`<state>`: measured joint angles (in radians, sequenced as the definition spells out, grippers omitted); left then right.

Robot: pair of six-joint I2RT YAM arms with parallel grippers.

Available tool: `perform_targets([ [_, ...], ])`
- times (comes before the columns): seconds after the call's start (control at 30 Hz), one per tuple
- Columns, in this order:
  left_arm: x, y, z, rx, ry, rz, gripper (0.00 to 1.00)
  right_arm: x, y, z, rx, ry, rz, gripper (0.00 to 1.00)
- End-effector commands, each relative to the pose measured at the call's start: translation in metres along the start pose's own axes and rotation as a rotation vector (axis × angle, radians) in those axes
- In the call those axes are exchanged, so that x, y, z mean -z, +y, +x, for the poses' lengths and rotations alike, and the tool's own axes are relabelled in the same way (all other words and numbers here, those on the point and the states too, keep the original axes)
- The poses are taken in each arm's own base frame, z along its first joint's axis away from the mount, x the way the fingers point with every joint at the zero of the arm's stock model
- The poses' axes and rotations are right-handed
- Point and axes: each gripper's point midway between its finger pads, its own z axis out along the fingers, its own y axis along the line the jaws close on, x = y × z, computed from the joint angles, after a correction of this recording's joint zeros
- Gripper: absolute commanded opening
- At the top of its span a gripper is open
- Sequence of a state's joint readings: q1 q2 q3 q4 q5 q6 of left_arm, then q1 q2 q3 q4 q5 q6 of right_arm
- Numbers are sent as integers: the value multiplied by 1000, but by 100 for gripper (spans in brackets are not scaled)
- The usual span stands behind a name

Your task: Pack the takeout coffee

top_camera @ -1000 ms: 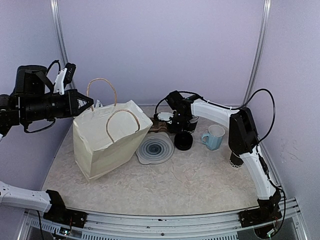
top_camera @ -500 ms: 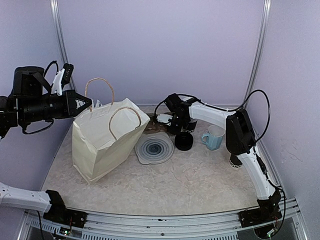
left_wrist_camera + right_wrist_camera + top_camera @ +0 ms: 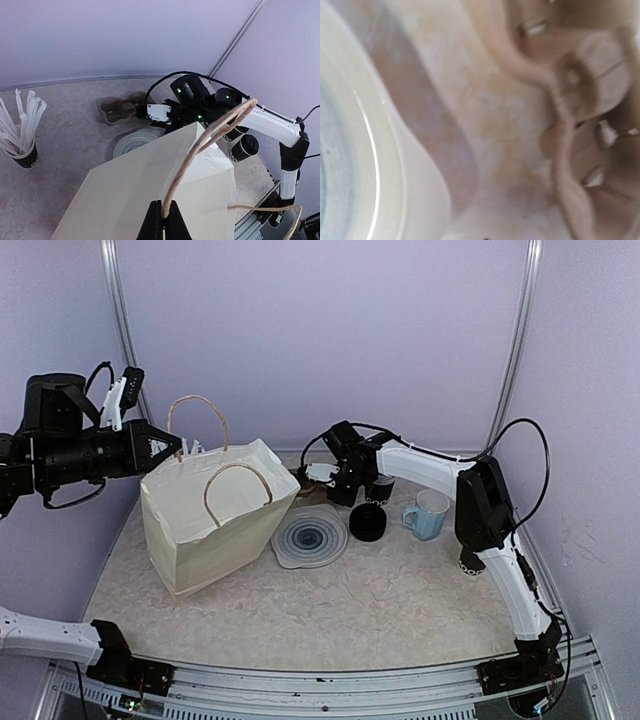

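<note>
The likeliest failure lay with the right gripper [image 3: 326, 485], whose jaws were clenched low over the moulded pulp cup carrier [image 3: 116, 111], not on the coffee. Whether they pinched its rim could not be told, since the wrist view gave only a blur of carrier and plate [image 3: 310, 537]. The takeout coffee [image 3: 367, 522] stood outside those jaws, near them on the side toward the light blue mug [image 3: 428, 514], free on the table [image 3: 330, 620]. Any swing of that wrist toward the mug could clip the cup and topple it. A second black cup, half hidden by the forearm behind the jaws, invited a wrong pick. The left gripper [image 3: 163, 220] was clamped on one twine handle [image 3: 200, 150] of the paper bag [image 3: 210, 525], which hung tilted below the jaws. With only one handle held, the mouth could sag closed or the twine slip, and a cup lowered in might catch the edge. The coffee appeared upright, lid up, its long axis vertical, so tipping it during transfer would risk a leak at the lid.
</note>
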<state>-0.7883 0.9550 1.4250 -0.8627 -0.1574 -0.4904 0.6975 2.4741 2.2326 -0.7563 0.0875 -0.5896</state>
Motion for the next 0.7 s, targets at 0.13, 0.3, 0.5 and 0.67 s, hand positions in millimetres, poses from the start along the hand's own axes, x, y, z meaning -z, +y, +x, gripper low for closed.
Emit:
perform_targets([
  [0.13,8,-2,-9,17,-27,17,0,15,-27,-34,45,-98,135,39],
  [0.3,17,-2,-14,29,-44,17,0,-1,-34,-32,75,-72,180,44],
  [0.5,20,-1,-14,32,-48,14,0,-15,-36,-28,106,-55,205,47],
  [0.67,20,1,-13,29,-46,7,0,-21,-32,-27,106,-55,191,47],
])
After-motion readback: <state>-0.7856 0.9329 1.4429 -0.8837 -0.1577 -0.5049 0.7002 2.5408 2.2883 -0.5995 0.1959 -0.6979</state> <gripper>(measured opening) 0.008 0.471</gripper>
